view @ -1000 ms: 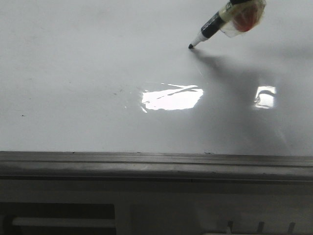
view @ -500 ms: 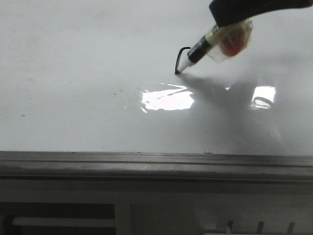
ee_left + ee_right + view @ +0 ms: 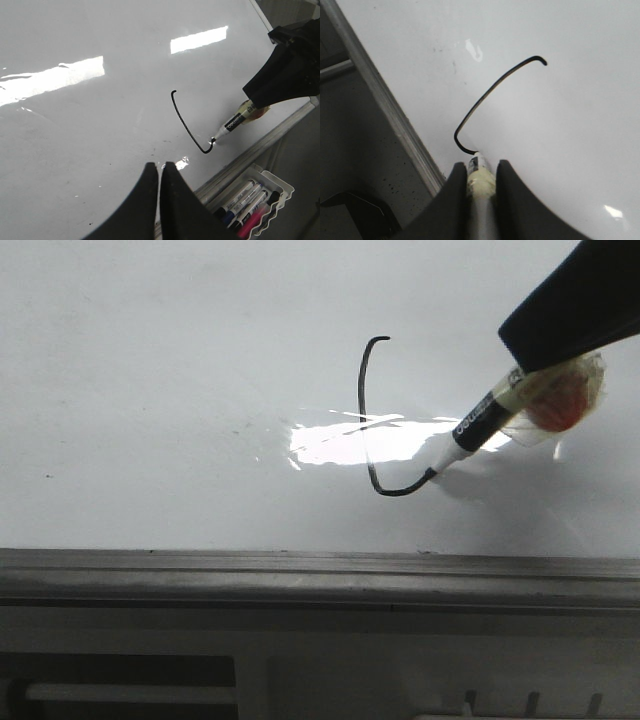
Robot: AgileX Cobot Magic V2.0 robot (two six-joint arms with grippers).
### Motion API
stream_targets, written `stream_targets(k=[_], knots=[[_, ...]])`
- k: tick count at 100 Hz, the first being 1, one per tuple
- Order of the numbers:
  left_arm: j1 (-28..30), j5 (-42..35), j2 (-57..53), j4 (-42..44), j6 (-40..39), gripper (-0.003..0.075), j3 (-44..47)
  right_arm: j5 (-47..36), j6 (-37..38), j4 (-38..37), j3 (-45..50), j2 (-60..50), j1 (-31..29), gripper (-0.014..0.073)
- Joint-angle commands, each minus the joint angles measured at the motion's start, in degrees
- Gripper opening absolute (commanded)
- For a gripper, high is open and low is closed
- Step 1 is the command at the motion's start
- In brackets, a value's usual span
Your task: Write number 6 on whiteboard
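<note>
glossy whiteboard (image 3: 150, 370), unfinished number 6 (image 3: 366, 410)

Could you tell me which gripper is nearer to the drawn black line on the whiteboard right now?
The right. The right gripper holds the marker whose tip touches the line's lower end. The left gripper, shut and empty, hangs apart from the line.

The whiteboard (image 3: 150, 390) is big, white and shiny, with a grey metal strip along its near edge. The number 6 (image 3: 364, 410) on it is a thin black line: a small hook on top, a long stem, and a curve at the bottom. Its loop is not closed.
</note>
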Motion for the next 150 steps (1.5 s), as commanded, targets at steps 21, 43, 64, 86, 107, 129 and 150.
stream_targets(k=[21, 43, 64, 86, 107, 129, 150], knots=[[0.1, -2.91, 0.25, -1.82, -0.47, -0.0019, -1.61, -8.93, 1.95, -6.1, -3.36, 1.43, -0.56, -0.006], [0.1, -3.01, 0.25, -1.82, -0.47, -0.0019, -1.61, -9.9, 1.95, -3.78, -3.5, 4.33, -0.05, -0.006], [0.1, -3.01, 0.25, -1.82, -0.47, -0.0019, -1.61, -10.15, 1.95, -3.2, -3.5, 5.76, 2.81, -0.006], [0.1, -3.01, 0.25, -1.82, -0.47, -0.0019, -1.61, -9.37, 1.95, -3.2, -3.5, 5.66, 3.94, -0.006], [0.1, -2.03, 0.37, -2.23, -0.47, -0.0004, -1.61, -4.05, 1.95, -3.2, -5.85, -1.61, 6.17, -0.006], [0.1, 7.75, 9.16, -2.23, 6.02, 0.0332, -6.99, -1.24, 1.95, -3.2, -6.89, -5.34, 12.49, -0.0064], [-0.46, 23.13, 24.69, -2.23, 19.8, 0.044, -16.7, -1.18, 1.95, 0.11, -6.89, -0.55, 18.19, -0.0064]])
